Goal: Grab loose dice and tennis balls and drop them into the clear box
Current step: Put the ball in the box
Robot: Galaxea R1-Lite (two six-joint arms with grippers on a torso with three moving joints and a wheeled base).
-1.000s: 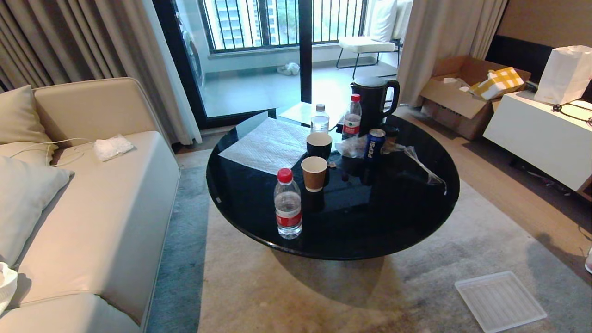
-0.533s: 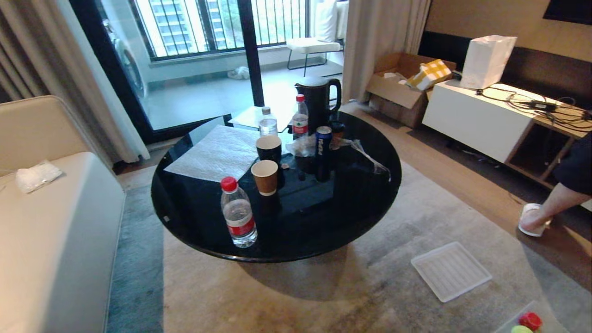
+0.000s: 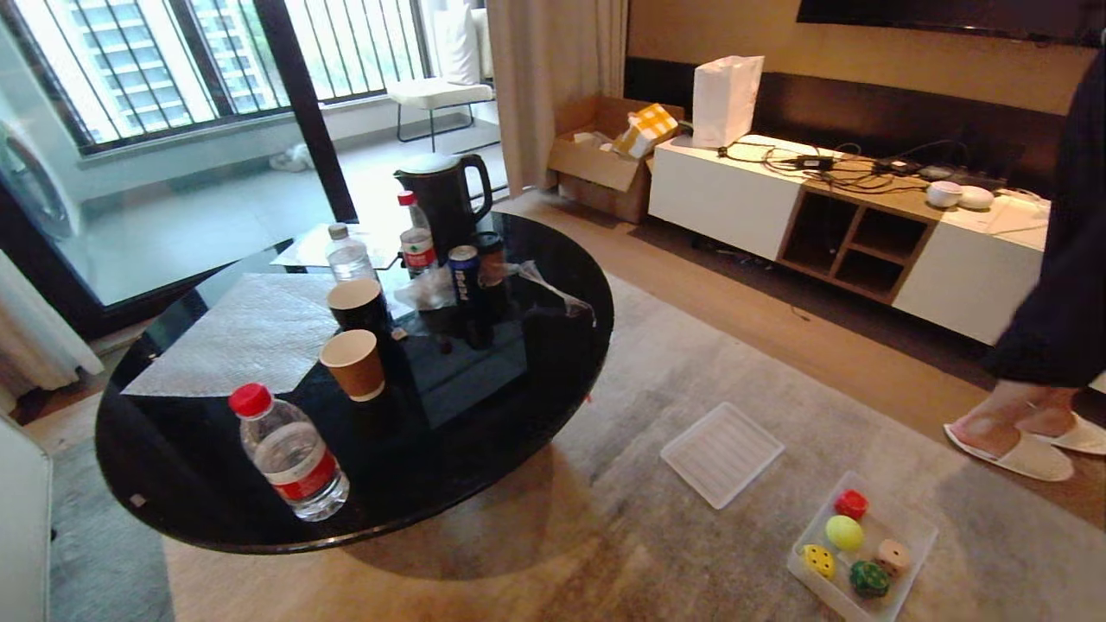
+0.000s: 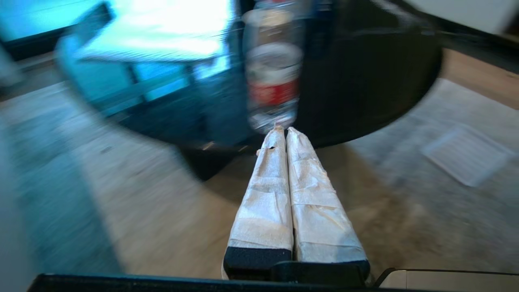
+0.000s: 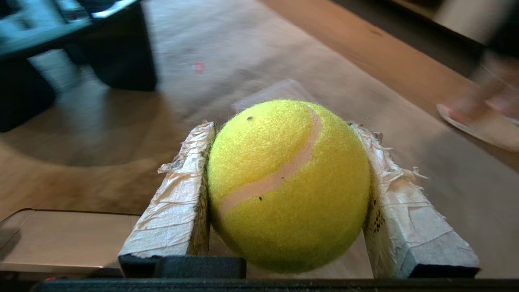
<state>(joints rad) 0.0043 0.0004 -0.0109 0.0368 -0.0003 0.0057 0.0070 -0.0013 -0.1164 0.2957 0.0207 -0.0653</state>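
**A:** What's the head view got?

**B:** Neither arm shows there. The clear box [image 3: 899,596] sits on the rug [image 3: 691,536] at the lower right, and it already holds stuff: a red die [image 3: 851,504], a tennis ball [image 3: 844,532], a yellow die [image 3: 818,561], a dark green die [image 3: 868,579] and a beige die [image 3: 892,557]. So 4 dice and 1 ball inside. The flat ribbed lid [image 3: 722,453] lies on the rug just up from the box, between it and the round black table [image 3: 518,415]. The table carries a water bottle [image 3: 289,453] with a red cap near its front edge, a brown paper cup [image 3: 354,364], a black kettle [image 3: 442,204] and a blue can [image 3: 465,273]. A person's slippered feet [image 3: 1011,449] stand at the right, well apart from the box.

**A:** Left wrist?

**B:** Pretty smeared, but the left gripper [image 4: 283,132] is easy to read: both taped fingers pressed flat together, nothing between them. It points toward the table edge and that water bottle [image 4: 272,77], with the lid [image 4: 466,154] off to one side.

**A:** And the right?

**B:** The right gripper [image 5: 284,162] is clamped on the 2nd tennis ball [image 5: 288,182], 1 taped finger [image 5: 182,194] on each side touching it. Rug below, a slipper [image 5: 478,129] in the blurry background.
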